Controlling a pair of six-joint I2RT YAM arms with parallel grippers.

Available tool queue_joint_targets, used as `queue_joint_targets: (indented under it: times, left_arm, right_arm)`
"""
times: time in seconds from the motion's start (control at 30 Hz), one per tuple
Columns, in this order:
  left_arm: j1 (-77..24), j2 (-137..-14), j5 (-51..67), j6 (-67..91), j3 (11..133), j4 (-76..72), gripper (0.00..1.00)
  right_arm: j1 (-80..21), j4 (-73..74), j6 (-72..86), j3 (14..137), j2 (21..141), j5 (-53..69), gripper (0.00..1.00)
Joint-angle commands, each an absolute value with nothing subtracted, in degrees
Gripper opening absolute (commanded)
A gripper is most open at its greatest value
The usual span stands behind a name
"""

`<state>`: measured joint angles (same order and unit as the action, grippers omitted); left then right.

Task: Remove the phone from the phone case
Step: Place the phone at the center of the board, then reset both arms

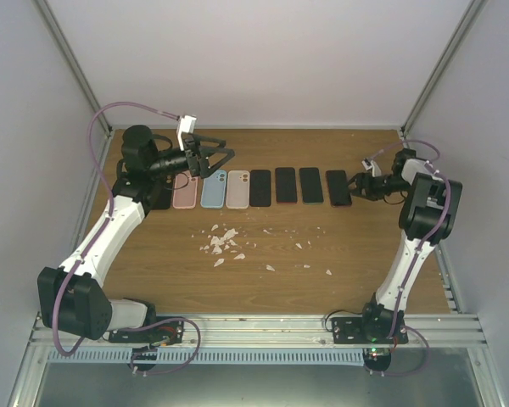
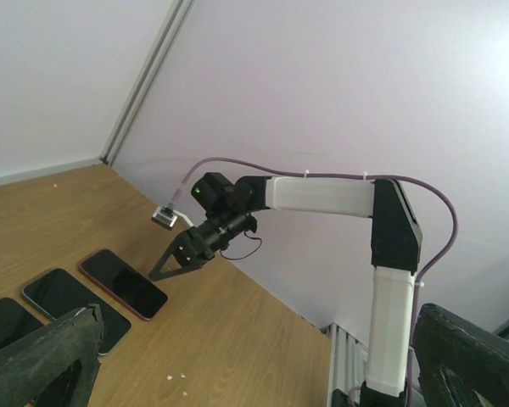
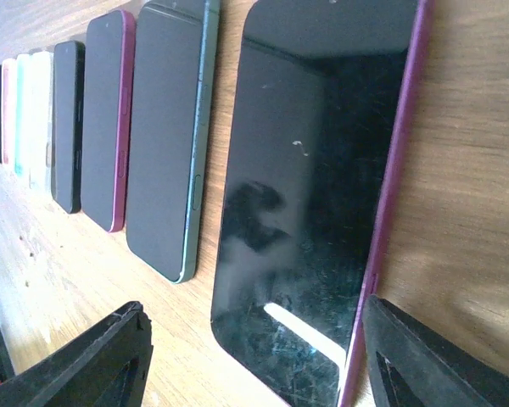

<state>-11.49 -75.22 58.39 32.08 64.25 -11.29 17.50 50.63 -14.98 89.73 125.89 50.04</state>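
1. Right pincer [image 3: 259, 348] gapes wide, empty, over the phone [image 3: 314, 186] in its magenta case [image 3: 396, 174], rightmost on the table [image 3: 475, 170].
2. Left pincer [image 1: 216, 161] hovers wide, empty.
3. Slick, stiff glass; the magenta case rim likely flexes: grip there.

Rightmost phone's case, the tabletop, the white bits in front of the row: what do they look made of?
Magenta case: probably soft plastic or silicone; thin, fairly matte rim round the glossy, scratched screen.
Table: wood or wood-look laminate, brown grain, low sheen; can't tell which.
White bits: irregular flat flakes, perhaps torn paper or broken plastic; too small to say.
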Motion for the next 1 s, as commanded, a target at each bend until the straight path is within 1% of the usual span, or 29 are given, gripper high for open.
queue_joint_targets:
  times: [0.0, 0.03, 0.1, 0.17, 0.37, 0.57, 0.73, 0.9, 0.97]
  left_arm:
    - [-10.91, -75.23, 57.23, 30.89, 64.29, -12.18, 0.99]
    - [-10.86, -75.23, 57.11, 30.79, 64.44, -11.87, 0.99]
    - [-10.74, -75.25, 56.83, 30.28, 64.79, -10.97, 0.99]
    - [-10.71, -75.31, 56.22, 29.29, 65.39, -9.78, 0.99]
    - [-9.71, -76.19, 55.71, 26.83, 68.72, -4.5, 0.99]
    - [-6.18, -79.65, 56.74, 22.77, 76.2, 8.58, 0.99]
    - [-0.7, -84.7, 58.79, 14.55, 85.2, 23.4, 0.99]
    - [8.04, -86.16, 58.87, 8.88, 89.05, 30.27, 0.99]
    - [9.69, -86.48, 56.25, 3.86, 91.0, 34.36, 0.99]
  right_arm:
    - [18.19, 50.37, -15.73, 89.38, 122.7, 49.63, 0.72]
    - [18.19, 50.44, -15.86, 89.38, 122.39, 49.36, 0.77]
    - [18.22, 50.69, -16.1, 89.62, 121.68, 48.91, 0.91]
    - [18.19, 51.0, -16.38, 90.03, 120.75, 48.21, 0.99]
    - [18.24, 54.58, -17.97, 94.48, 118.53, 47.05, 1.0]
    - [18.19, 58.06, -18.52, 101.98, 115.71, 47.25, 1.0]
    - [18.19, 59.68, -18.59, 106.43, 112.57, 48.77, 1.0]
    - [18.19, 58.59, -18.42, 106.58, 108.22, 49.98, 1.0]
    - [18.19, 57.38, -18.3, 105.23, 105.87, 50.52, 1.0]
